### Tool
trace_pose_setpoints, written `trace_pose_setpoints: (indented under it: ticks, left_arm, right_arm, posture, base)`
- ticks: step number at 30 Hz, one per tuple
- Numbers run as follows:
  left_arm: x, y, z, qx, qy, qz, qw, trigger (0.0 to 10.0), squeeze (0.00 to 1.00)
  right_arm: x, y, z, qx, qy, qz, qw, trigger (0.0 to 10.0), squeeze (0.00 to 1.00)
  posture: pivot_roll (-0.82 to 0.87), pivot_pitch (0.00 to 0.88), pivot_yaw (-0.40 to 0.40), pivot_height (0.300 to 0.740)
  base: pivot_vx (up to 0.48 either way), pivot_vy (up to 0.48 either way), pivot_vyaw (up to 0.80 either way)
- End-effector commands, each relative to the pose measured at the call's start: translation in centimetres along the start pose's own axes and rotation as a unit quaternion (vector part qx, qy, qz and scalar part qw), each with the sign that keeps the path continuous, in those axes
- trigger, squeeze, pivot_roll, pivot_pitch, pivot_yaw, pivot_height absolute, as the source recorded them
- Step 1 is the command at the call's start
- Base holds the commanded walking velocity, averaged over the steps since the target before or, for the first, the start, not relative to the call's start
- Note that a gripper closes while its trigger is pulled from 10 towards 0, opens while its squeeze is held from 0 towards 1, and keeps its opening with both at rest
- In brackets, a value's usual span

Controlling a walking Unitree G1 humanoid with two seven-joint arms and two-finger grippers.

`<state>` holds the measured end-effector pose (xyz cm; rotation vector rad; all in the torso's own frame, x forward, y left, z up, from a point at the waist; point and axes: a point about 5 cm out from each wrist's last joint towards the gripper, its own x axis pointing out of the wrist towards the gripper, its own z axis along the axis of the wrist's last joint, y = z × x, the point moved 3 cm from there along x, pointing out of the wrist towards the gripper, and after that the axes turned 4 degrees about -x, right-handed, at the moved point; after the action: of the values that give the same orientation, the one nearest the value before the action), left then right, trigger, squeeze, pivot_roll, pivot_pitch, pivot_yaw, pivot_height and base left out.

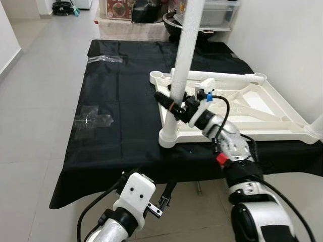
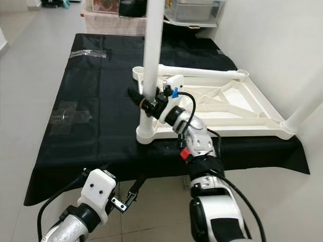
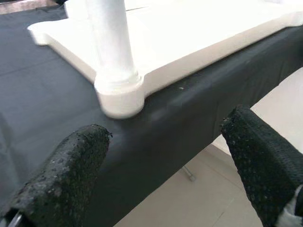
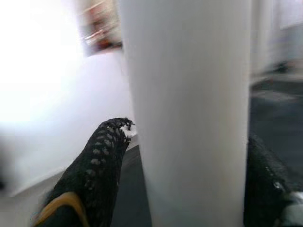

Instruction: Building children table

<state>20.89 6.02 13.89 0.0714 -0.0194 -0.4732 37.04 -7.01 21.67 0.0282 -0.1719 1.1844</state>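
Right gripper [image 1: 170,103] jaws clamped on upright table leg [image 1: 182,65] of upturned tabletop [image 1: 262,118], left gripper [image 3: 165,156] jaws apart

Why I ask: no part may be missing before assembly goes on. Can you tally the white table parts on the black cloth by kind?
Tabletop, lying upside down: 1
Leg tubes: 3, namely the upright leg clamped by the right gripper, the lying leg along the far edge, and the corner leg at the near right
Total: 4
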Motion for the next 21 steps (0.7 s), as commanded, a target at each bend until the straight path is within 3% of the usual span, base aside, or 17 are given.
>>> trace_pose_setpoints:
  ticks: [1, 8, 9, 13, 18, 20, 21]
  left_arm:
    - [0.0, -0.3, -0.2, -0.003, 0.005, -0.003, 1.000, 10.0, 0.00]
    - [0.0, -0.2, -0.1, -0.002, 0.005, -0.002, 1.000, 10.0, 0.00]
    - [0.0, -0.1, -0.1, -0.001, 0.005, -0.002, 1.000, 10.0, 0.00]
    - [0.0, -0.1, -0.1, -0.002, 0.005, -0.001, 1.000, 10.0, 0.00]
    - [0.0, -0.2, -0.1, -0.002, 0.005, -0.002, 1.000, 10.0, 0.00]
    - [0.1, -0.2, -0.1, -0.002, 0.005, -0.003, 1.000, 10.0, 0.00]
    - [0.1, -0.2, -0.1, -0.002, 0.005, -0.003, 1.000, 10.0, 0.00]
  right_arm:
    - [0.9, 3.1, -1.6, 0.009, 0.046, 0.138, 0.989, 10.0, 0.00]
    - [1.5, 3.3, -1.8, -0.003, 0.060, 0.157, 0.986, 10.0, 0.00]
    - [2.2, 2.7, -1.6, -0.010, 0.054, 0.123, 0.991, 0.0, 0.00]
    - [2.9, 1.6, -0.4, -0.013, 0.014, 0.069, 0.997, 0.0, 0.00]
    - [2.7, 0.6, 0.0, -0.012, 0.007, 0.022, 1.000, 0.0, 0.00]
    - [2.8, -0.5, 0.1, -0.009, 0.004, -0.043, 0.999, 0.0, 0.00]
    - [2.8, -0.5, 0.1, -0.009, 0.004, -0.043, 0.999, 0.0, 0.00]
  posture:
    - [0.14, 0.074, -0.104, 0.740]
    - [0.15, 0.081, -0.104, 0.740]
    - [0.15, 0.083, -0.104, 0.740]
    - [0.15, 0.086, -0.105, 0.740]
    - [0.14, 0.089, -0.103, 0.740]
    - [0.14, 0.090, -0.102, 0.740]
    - [0.14, 0.090, -0.102, 0.740]
  base:
    - [0.000, 0.000, 0.00]
    - [0.000, 0.000, 0.00]
    - [0.000, 0.000, 0.00]
    - [0.000, 0.000, 0.00]
    - [0.000, 0.000, 0.00]
    - [0.000, 0.000, 0.00]
    - [0.000, 0.000, 0.00]
